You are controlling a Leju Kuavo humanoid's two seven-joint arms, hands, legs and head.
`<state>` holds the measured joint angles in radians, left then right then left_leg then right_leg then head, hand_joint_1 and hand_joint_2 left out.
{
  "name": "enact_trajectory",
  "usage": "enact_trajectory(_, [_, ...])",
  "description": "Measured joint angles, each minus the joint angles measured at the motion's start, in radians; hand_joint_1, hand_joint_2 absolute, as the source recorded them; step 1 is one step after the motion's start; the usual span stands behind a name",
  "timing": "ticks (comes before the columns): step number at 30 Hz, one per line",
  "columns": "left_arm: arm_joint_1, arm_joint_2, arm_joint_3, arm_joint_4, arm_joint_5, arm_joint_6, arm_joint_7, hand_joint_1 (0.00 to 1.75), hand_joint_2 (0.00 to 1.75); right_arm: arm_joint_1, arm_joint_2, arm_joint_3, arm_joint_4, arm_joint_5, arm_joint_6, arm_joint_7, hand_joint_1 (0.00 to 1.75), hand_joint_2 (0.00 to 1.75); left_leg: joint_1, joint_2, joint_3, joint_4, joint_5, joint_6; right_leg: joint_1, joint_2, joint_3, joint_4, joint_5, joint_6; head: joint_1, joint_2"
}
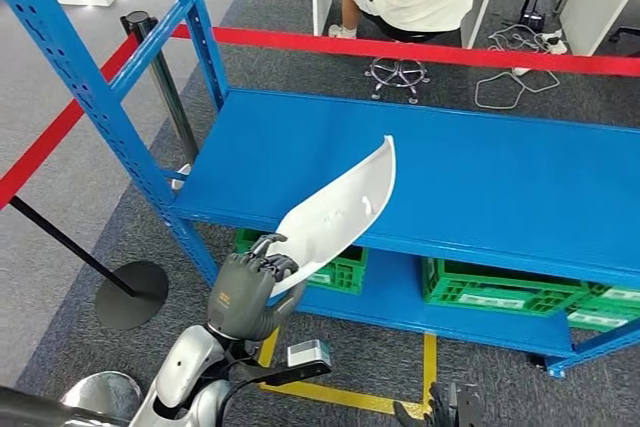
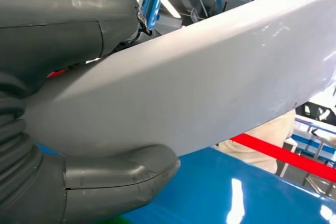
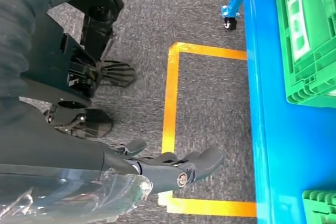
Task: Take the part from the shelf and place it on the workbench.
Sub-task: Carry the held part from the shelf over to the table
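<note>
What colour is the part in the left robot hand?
White, clearest in the head view: the part held by the left robot hand.

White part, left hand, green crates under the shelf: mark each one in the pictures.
white part (image 1: 340, 212), head view, middle of its curved face.
left hand (image 1: 245, 292), head view, back of the hand gripping the part's lower end.
green crates (image 1: 494, 285), head view, rim of the crate under the shelf.

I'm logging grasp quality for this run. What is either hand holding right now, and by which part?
The left hand grips the white part by its lower, narrow end. The right hand hangs near the floor, holding nothing.
</note>
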<state>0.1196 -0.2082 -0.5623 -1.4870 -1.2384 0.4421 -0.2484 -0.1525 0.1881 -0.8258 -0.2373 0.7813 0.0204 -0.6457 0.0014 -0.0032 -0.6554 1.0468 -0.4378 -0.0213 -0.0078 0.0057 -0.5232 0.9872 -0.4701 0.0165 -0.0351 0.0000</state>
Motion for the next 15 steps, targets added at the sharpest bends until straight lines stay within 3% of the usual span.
enact_trajectory(2, [0.000,0.001,0.000,0.000,0.010,0.000,0.000,1.75,1.75,0.000,0.000,0.000,0.000,0.000,0.002,-0.003,0.00,1.75,0.002,0.000,-0.034,0.122,-0.101,-0.009,-0.001,-0.001,-0.027,0.001,0.024,-0.006,-0.007,0.000])
enact_trajectory(3, [0.000,0.002,0.000,0.000,0.015,0.000,0.000,1.75,1.75,0.001,0.000,0.000,0.000,0.000,0.002,-0.005,0.00,1.75,0.004,0.000,-0.046,0.181,-0.129,-0.012,-0.001,-0.002,-0.042,0.001,0.035,-0.005,-0.008,0.000])
enact_trajectory(4, [0.000,0.003,0.000,0.001,0.019,0.000,0.000,1.75,1.75,0.002,0.000,0.000,0.000,0.000,0.003,-0.006,0.00,1.75,0.005,0.000,-0.046,0.219,-0.133,-0.014,-0.001,-0.003,-0.056,0.002,0.046,-0.004,-0.009,0.000])
enact_trajectory(5, [0.000,0.004,0.000,0.001,0.023,0.000,0.000,1.75,1.75,0.003,0.000,0.000,0.000,-0.001,0.003,-0.008,0.00,1.75,0.006,0.001,-0.030,0.224,-0.115,-0.015,-0.001,-0.004,-0.071,0.003,0.056,-0.001,-0.009,0.000])
enact_trajectory(7, [-0.001,0.005,0.000,0.001,0.031,0.000,-0.001,1.75,1.75,0.004,0.000,-0.001,-0.001,-0.003,0.003,-0.010,0.00,1.75,0.011,0.001,0.051,0.137,-0.061,-0.017,-0.002,-0.003,-0.095,0.006,0.076,0.006,-0.009,0.000])
enact_trajectory(9, [-0.004,0.003,-0.001,0.001,0.038,0.000,-0.003,1.75,1.75,0.003,-0.001,-0.002,-0.002,-0.005,0.003,-0.014,0.00,1.75,0.013,-0.002,0.150,-0.005,-0.058,-0.014,0.000,-0.001,-0.114,0.012,0.092,0.016,-0.011,0.000])
enact_trajectory(10, [-0.005,0.001,-0.001,0.001,0.040,0.000,-0.004,1.75,1.75,0.003,-0.002,-0.002,-0.002,-0.006,0.003,-0.015,0.00,1.75,0.012,-0.003,0.177,-0.052,-0.069,-0.009,0.001,-0.001,-0.120,0.013,0.101,0.022,-0.011,0.000])
enact_trajectory(11, [-0.006,0.000,-0.001,0.001,0.041,0.000,-0.005,1.75,1.75,0.005,-0.002,-0.003,-0.002,-0.008,0.003,-0.016,0.00,1.75,0.009,-0.005,0.187,-0.077,-0.077,-0.001,0.001,0.000,-0.125,0.012,0.111,0.027,-0.012,0.000])
enact_trajectory(13, [-0.006,0.000,-0.001,0.002,0.044,0.000,-0.006,1.75,1.75,0.011,-0.002,-0.006,-0.002,-0.011,0.005,-0.017,0.00,1.75,0.006,-0.003,0.173,-0.083,-0.066,0.019,-0.004,0.000,-0.132,0.008,0.121,0.039,-0.011,0.000])
enact_trajectory(14, [-0.005,0.000,-0.001,0.003,0.047,0.000,-0.007,1.75,1.75,0.016,-0.002,-0.008,-0.002,-0.012,0.006,-0.019,0.00,1.75,0.006,-0.001,0.165,-0.083,-0.056,0.029,-0.006,-0.001,-0.140,0.019,0.102,0.044,-0.010,0.000])
enact_trajectory(15, [-0.005,-0.001,-0.001,0.004,0.052,0.000,-0.008,1.75,1.75,0.020,-0.002,-0.010,-0.002,-0.012,0.007,-0.021,0.00,1.75,0.006,0.001,0.156,-0.083,-0.046,0.036,-0.007,-0.001,-0.151,0.050,0.065,0.048,-0.008,0.000])
